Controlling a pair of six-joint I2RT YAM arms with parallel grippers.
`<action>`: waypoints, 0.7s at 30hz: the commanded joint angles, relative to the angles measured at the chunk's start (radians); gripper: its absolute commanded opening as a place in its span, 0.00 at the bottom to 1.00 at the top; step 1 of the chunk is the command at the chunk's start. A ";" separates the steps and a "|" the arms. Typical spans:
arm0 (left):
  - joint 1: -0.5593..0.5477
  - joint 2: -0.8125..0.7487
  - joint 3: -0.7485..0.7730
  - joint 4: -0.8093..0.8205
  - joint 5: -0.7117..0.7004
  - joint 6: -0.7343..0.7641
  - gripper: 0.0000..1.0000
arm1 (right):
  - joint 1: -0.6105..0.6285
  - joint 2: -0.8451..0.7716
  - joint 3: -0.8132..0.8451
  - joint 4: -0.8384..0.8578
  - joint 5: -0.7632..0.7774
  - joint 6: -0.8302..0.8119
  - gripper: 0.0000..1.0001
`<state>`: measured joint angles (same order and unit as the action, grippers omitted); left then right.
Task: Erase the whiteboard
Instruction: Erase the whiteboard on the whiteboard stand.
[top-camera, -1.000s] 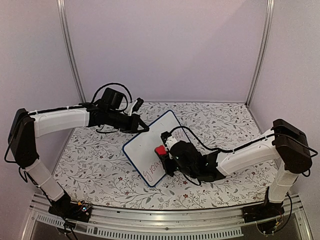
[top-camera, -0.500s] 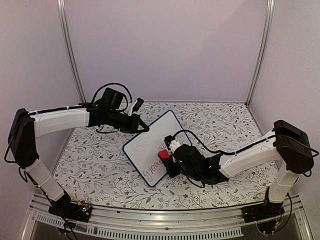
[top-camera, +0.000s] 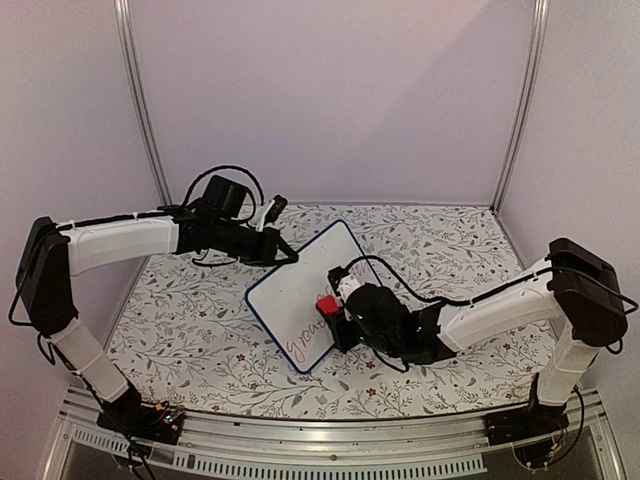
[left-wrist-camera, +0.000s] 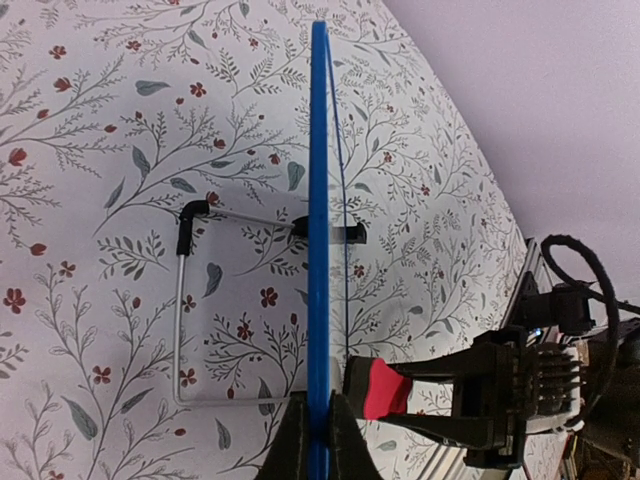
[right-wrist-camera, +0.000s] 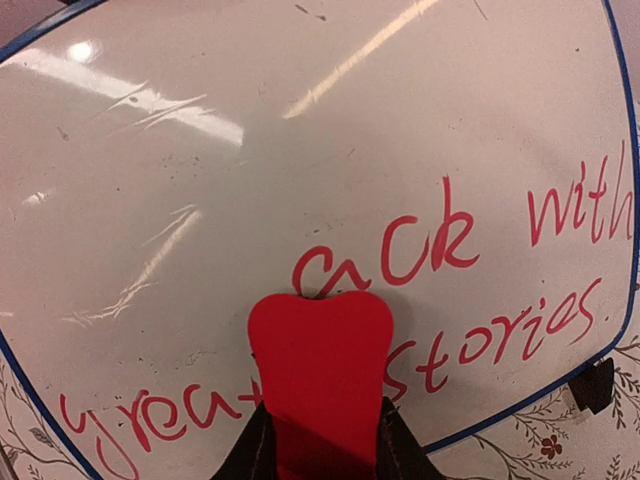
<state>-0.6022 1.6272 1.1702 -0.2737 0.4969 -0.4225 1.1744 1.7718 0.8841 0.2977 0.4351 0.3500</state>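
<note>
The whiteboard (top-camera: 298, 282) stands tilted on the floral table, blue-rimmed, with red handwriting (right-wrist-camera: 480, 235) across its lower half. My left gripper (top-camera: 288, 257) is shut on its upper rim; in the left wrist view the board is edge-on (left-wrist-camera: 318, 200), pinched between the fingers (left-wrist-camera: 318, 445). My right gripper (right-wrist-camera: 320, 440) is shut on a red block eraser (right-wrist-camera: 320, 350), whose end presses on the board face just below the "ack" letters. From above, the eraser (top-camera: 325, 304) sits at the board's right-middle, and the right gripper (top-camera: 332, 312) holds it there.
A thin wire stand (left-wrist-camera: 180, 300) props the board from behind. A black clip foot (right-wrist-camera: 598, 385) sits at the board's lower corner. Floral tablecloth (top-camera: 450, 240) surrounds it; pale walls and metal posts (top-camera: 520, 100) enclose the back.
The right gripper with the eraser slid a little down and right across the board, then edged back slightly. The left arm and the board stayed still.
</note>
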 joint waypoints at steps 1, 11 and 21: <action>-0.023 -0.016 -0.007 0.021 0.031 0.008 0.00 | -0.039 -0.011 0.055 -0.013 0.009 -0.025 0.22; -0.022 -0.011 -0.003 0.021 0.039 0.009 0.00 | -0.053 0.020 0.130 -0.012 -0.011 -0.075 0.22; -0.022 -0.007 -0.001 0.021 0.046 0.008 0.00 | -0.053 0.019 0.066 -0.015 -0.053 -0.042 0.21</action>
<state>-0.6022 1.6272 1.1702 -0.2737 0.5072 -0.4232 1.1252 1.7851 0.9905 0.2935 0.4236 0.2901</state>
